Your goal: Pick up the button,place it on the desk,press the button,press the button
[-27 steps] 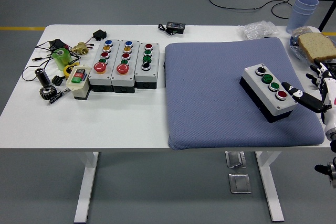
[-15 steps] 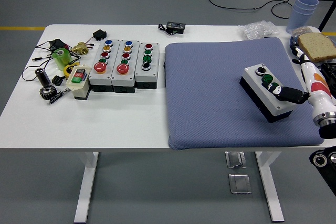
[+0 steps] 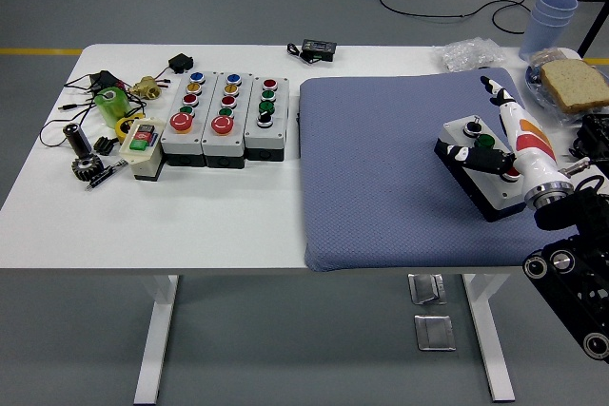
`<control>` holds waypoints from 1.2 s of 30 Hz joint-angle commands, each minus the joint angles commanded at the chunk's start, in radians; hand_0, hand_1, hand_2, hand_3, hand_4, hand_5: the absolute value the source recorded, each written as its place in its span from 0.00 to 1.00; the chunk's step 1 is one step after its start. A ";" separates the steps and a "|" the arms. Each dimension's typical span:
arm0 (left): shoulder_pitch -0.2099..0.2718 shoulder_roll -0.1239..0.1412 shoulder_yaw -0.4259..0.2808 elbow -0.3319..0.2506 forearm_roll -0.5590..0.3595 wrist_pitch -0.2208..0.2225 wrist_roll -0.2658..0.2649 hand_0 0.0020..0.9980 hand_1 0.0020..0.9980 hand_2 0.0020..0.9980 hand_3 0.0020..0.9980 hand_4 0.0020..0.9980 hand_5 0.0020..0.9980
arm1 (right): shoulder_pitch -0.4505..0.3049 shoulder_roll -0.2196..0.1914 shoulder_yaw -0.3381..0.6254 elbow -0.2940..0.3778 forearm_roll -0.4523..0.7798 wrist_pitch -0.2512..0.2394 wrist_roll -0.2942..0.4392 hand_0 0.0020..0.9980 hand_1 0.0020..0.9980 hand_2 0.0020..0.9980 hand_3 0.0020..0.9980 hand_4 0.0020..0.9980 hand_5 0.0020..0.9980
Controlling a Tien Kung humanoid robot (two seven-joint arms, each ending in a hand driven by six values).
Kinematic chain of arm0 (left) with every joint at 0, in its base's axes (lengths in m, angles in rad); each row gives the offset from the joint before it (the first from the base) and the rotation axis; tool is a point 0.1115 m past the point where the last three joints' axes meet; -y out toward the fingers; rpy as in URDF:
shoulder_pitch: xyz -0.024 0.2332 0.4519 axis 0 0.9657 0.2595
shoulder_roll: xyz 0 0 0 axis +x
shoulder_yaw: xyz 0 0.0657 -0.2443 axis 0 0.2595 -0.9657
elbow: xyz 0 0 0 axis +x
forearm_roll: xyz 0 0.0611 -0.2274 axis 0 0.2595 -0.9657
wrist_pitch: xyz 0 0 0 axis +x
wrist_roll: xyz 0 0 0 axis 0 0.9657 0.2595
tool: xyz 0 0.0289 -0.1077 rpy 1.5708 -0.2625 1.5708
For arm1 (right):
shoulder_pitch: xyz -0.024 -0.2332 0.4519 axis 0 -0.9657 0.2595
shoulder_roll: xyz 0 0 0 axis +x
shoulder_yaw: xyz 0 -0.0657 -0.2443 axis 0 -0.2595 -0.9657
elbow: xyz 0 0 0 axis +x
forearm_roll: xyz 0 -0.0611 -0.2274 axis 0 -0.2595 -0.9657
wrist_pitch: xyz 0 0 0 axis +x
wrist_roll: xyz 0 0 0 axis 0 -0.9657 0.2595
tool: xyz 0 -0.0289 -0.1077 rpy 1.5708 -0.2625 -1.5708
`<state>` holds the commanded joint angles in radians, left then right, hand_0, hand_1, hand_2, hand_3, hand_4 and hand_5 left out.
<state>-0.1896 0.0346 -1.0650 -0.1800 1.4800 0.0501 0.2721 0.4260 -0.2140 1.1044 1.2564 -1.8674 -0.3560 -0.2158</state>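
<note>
A white-topped button box (image 3: 481, 183) with a black base lies at an angle on the right part of the blue mat (image 3: 381, 178). Its black knob (image 3: 471, 126) and a green button (image 3: 485, 142) show. My right hand (image 3: 519, 140), white and orange, comes in from the lower right and lies over the box's right half. Its black fingers (image 3: 481, 159) rest across the box top by the lower buttons, and one finger (image 3: 492, 86) points away past the box. The hand holds nothing. The left arm is out of view.
Three more button boxes (image 3: 224, 116) and a small cream switch box (image 3: 143, 145) stand at the left, among small parts and cables (image 3: 90, 154). Bread on a plate (image 3: 571, 83), stacked cups (image 3: 555, 11), a plastic bag (image 3: 471, 52) and a black adapter (image 3: 317, 48) sit along the far edge.
My right hand has moved left and forward from the box's right end onto its top. The forearm has swung in from the right edge. The box has stayed in place.
</note>
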 joint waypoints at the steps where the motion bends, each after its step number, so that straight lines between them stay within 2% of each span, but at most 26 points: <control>1: 0.000 0.000 0.000 0.000 0.000 0.000 0.000 0.67 0.66 0.66 0.60 0.35 0.93 | 0.005 0.002 -0.001 -0.014 -0.010 0.002 -0.002 0.96 0.91 0.96 0.96 1.00 0.30; 3: -0.001 0.000 0.000 0.000 -0.002 0.000 0.000 0.67 0.66 0.66 0.60 0.35 0.93 | 0.025 0.008 -0.005 -0.051 -0.036 0.020 -0.018 0.96 0.91 0.96 0.96 1.00 0.30; 5: -0.001 0.000 -0.001 0.000 -0.003 0.001 0.000 0.67 0.66 0.66 0.60 0.35 0.93 | 0.030 0.009 -0.007 -0.059 -0.038 0.027 -0.023 0.96 0.91 0.96 0.96 1.00 0.30; 11: 0.000 0.000 0.000 0.000 -0.002 0.000 0.001 0.67 0.66 0.66 0.60 0.35 0.93 | 0.055 0.017 -0.017 -0.090 -0.013 0.115 -0.052 0.97 0.92 0.97 0.97 1.00 0.28; 25: 0.012 -0.002 0.004 0.000 -0.003 -0.001 0.003 0.67 0.66 0.66 0.60 0.35 0.93 | 0.099 0.010 -0.050 -0.166 0.014 0.132 -0.050 0.98 0.92 0.97 0.97 1.00 0.25; 36: 0.025 -0.005 0.007 0.000 0.001 -0.003 0.004 0.67 0.66 0.66 0.60 0.35 0.93 | 0.119 0.003 -0.047 -0.181 0.002 0.166 -0.125 0.97 0.92 0.97 0.97 1.00 0.24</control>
<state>-0.1645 0.0297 -1.0577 -0.1800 1.4815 0.0470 0.2764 0.5449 -0.2115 1.0578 1.0754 -1.8657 -0.1903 -0.3406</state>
